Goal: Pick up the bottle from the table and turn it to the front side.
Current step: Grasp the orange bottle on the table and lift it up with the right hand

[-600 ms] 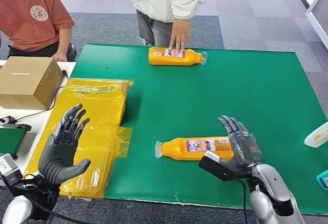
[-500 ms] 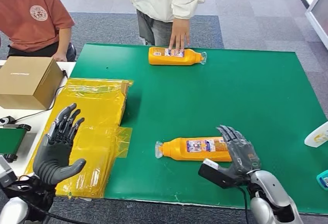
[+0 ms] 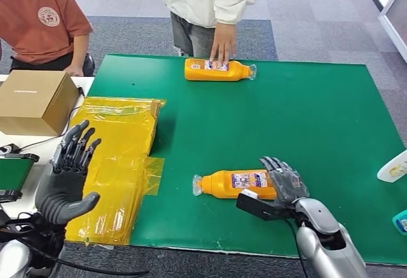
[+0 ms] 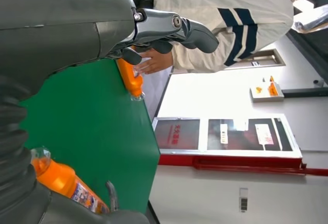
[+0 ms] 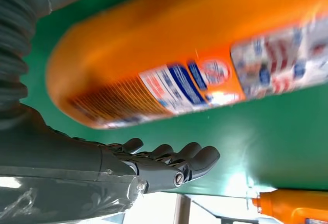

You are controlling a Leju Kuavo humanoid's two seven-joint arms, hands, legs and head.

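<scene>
An orange bottle (image 3: 235, 184) lies on its side on the green mat (image 3: 297, 112), cap to the left and label facing up. My right hand (image 3: 283, 186) is at its base end, with its fingers (image 5: 174, 157) stretched past the far side and its thumb on the near side. The right wrist view shows the bottle (image 5: 185, 65) between them with a gap at the fingers. My left hand (image 3: 65, 179) hovers open over the yellow package (image 3: 122, 144), fingers spread. The left wrist view shows the near bottle (image 4: 65, 183).
A second orange bottle (image 3: 216, 70) lies at the mat's far edge under a person's hand (image 3: 222, 42). A cardboard box (image 3: 34, 100) sits at the left, with another person behind it. A white object (image 3: 394, 166) and a teal one (image 3: 400, 222) lie at the right edge.
My right hand has come down and moved slightly left above the mat so its fingers now reach over the bottle's base end. My left hand has drifted slightly left and higher. The bottles have not moved.
</scene>
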